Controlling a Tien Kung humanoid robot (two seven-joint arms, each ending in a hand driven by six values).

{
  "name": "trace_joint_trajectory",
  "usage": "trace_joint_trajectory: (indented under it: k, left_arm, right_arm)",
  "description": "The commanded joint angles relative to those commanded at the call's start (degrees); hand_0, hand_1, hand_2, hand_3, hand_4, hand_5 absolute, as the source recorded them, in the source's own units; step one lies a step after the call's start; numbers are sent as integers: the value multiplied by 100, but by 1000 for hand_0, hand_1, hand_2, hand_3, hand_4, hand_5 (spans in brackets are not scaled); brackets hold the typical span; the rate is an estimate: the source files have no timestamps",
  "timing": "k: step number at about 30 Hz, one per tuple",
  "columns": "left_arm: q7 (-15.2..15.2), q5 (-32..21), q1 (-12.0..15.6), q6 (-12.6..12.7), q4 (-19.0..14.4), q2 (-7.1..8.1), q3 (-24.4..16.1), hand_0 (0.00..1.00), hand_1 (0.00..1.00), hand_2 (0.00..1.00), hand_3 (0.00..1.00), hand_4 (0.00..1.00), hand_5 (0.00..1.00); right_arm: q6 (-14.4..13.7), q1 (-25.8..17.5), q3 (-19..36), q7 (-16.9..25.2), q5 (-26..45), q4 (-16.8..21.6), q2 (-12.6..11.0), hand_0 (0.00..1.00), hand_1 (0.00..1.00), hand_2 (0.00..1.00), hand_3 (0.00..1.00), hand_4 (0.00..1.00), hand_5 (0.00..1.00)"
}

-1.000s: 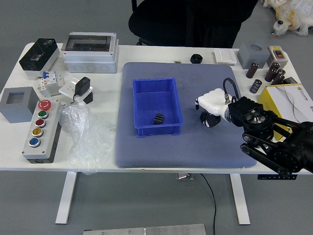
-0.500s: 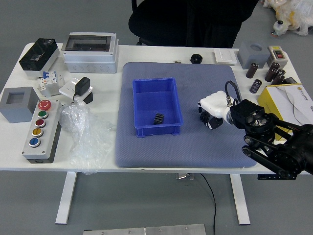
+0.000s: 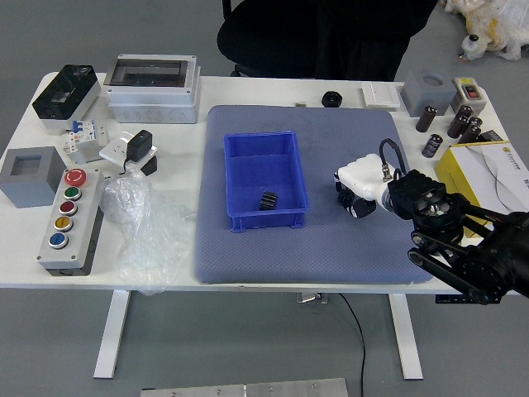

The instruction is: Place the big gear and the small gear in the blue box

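The right hand (image 3: 368, 179) sits just beyond the blue box's (image 3: 266, 222) right wall, so any carry runs leftward; its closure and hold cannot be told. A black ribbed piece (image 3: 269, 201), probably the small gear, lies inside, toward the counter's near edge.

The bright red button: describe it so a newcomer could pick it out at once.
On the white table's left lies a grey control box with five round buttons in a row. The red button sits at its far end, wider and brighter than the dark red one two places nearer.
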Motion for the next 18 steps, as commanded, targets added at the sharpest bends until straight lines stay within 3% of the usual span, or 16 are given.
trace_joint_trajectory:
  k: [18]
  left_arm:
    - [2,0,1,-4,0,-9,5,858,836,839,847,753,689]
  right_arm:
    - [-172,-36,-17,9,-67,-71,42,516,446,543,617,579,177]
